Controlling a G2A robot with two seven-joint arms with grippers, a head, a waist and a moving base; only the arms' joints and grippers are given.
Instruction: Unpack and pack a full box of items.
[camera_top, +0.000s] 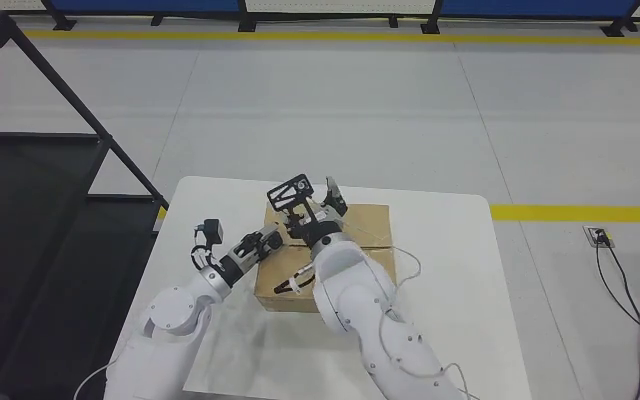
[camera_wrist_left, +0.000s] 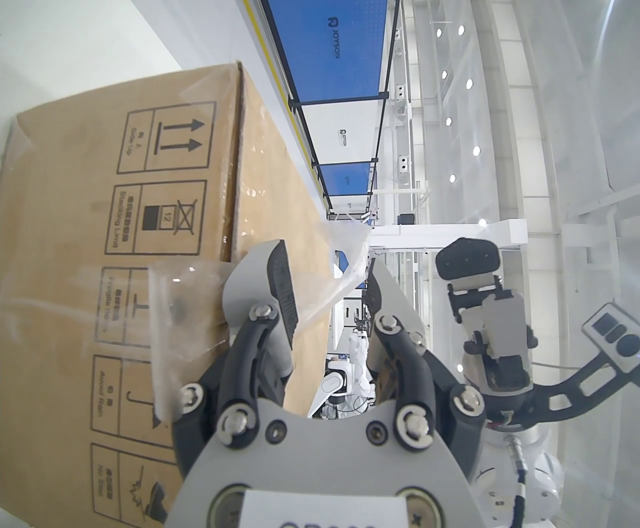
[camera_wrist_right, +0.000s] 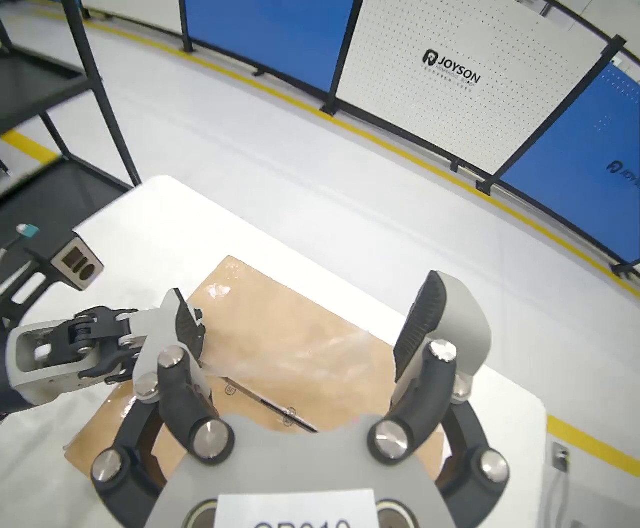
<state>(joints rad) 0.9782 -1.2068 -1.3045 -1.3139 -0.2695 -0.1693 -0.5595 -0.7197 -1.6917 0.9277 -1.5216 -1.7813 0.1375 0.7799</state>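
Box (camera_wrist_left: 125, 225) with handling pictograms (camera_wrist_left: 160, 215), seemingly taped, beside left gripper (camera_wrist_left: 325, 262)

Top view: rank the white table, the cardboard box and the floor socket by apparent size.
1. white table, largest, though arms cover part.
2. cardboard box.
3. floor socket, smallest, but it lies farther from the camera.
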